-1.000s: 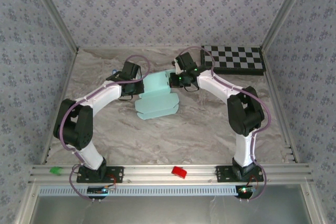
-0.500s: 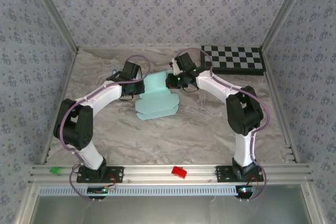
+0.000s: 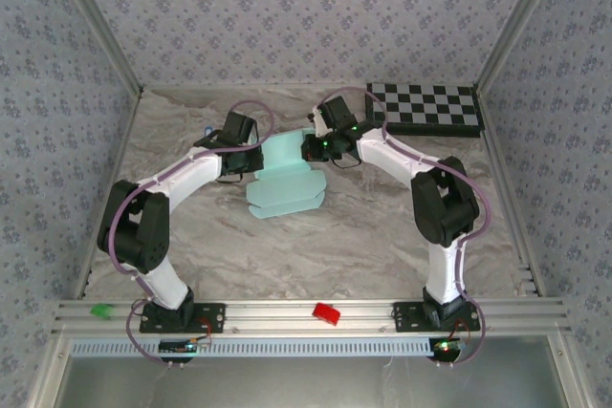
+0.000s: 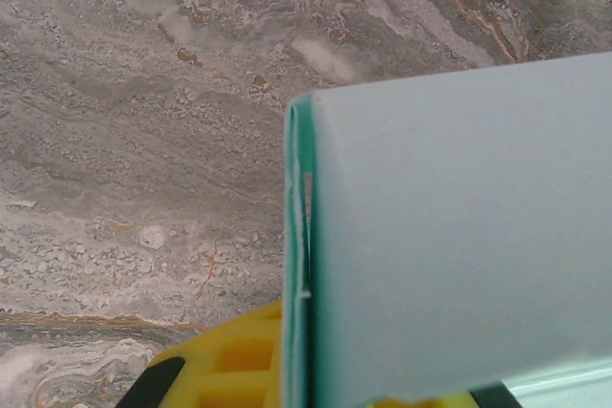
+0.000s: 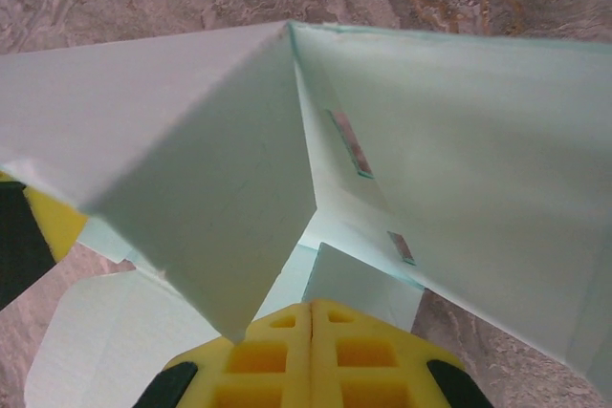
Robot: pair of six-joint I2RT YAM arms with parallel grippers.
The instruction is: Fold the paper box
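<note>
Toward the far middle of the bench (image 3: 335, 246), the left claw (image 3: 252, 161) sits against the left side of the paper box (image 3: 287, 183), closed down to a thin gap. Seen from the left wrist, a folded aqua edge of the box runs straight down between its yellow pads (image 4: 225, 370), so this claw is pinching the card. The panel beside that edge stands up and spreads off to the right, with a darker green line along the fold.

Opposite, the right claw (image 3: 318, 147) is at the box's far right part, jaws fully closed. From the right wrist its 2 yellow pads (image 5: 268, 360) press flat together along 1 seam. 2 large aqua panels rise just above them and meet in a crease, forming a raised corner, and a small flap lies right behind the pads. Whether any card edge is caught in that seam I cannot tell, as the pads look to touch each other. 2 small grey marks show on the inner wall.

From above, the box is partly folded. Its far end is lifted between the 2 claws, and its near end lies flat on the bench with rounded flaps toward the arm bases. The black-and-white checkerboard (image 3: 430, 107) lies well apart, at the bench's far right corner.
</note>
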